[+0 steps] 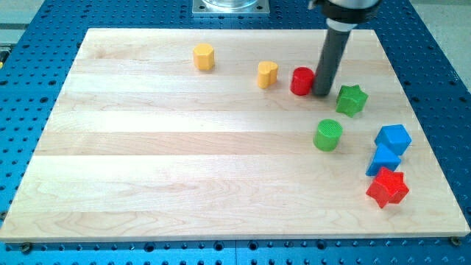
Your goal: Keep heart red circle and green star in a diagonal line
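A yellow heart [267, 74] lies on the wooden board [184, 162] above the middle. A red circle [302, 81] sits just to its right. A green star [351, 100] lies further right and a little lower. My tip [321, 93] stands right against the red circle's right side, between it and the green star, apart from the star. The dark rod rises from the tip toward the view's top.
A yellow hexagon [204, 57] lies at the upper left of the heart. A green circle [327, 135] sits below the red circle. Two blue blocks [393, 138] [383, 159] and a red star [387, 188] cluster at the right edge.
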Available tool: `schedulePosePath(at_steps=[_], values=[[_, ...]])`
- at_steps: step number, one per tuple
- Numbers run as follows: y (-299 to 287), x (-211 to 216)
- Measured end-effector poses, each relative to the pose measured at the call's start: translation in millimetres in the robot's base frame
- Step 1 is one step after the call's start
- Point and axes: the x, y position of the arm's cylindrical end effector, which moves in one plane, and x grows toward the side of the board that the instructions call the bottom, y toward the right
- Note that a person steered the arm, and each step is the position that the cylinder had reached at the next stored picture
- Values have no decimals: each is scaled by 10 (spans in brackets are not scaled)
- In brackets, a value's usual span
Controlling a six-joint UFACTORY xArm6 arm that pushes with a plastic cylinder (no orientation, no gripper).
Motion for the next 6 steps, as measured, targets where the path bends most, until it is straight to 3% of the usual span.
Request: schedulePosePath(at_steps=[2, 3, 4, 5, 6], values=[[547, 117], [276, -30], [317, -761], [-199, -889], [-464, -628]])
